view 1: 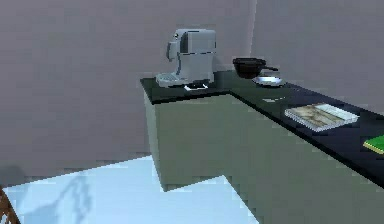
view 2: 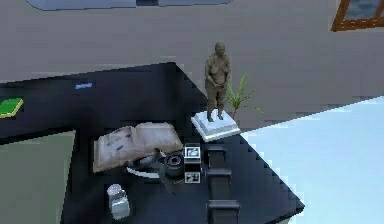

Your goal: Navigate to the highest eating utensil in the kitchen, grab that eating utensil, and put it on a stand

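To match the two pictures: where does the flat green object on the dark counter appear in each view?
Forward view: flat green object at the right edge, lower half.
Arm side view: flat green object at the left edge.
Shared landmark: the dark countertop beneath it.

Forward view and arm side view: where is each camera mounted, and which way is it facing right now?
Forward view: on the robot, looking ahead and slightly down at a dark L-shaped counter with a coffee machine.
Arm side view: fixed on the robot's body, looking out sideways across the counter to a statue; the arm and end effector show.
Shared: the counter, likely the open book and the green object.
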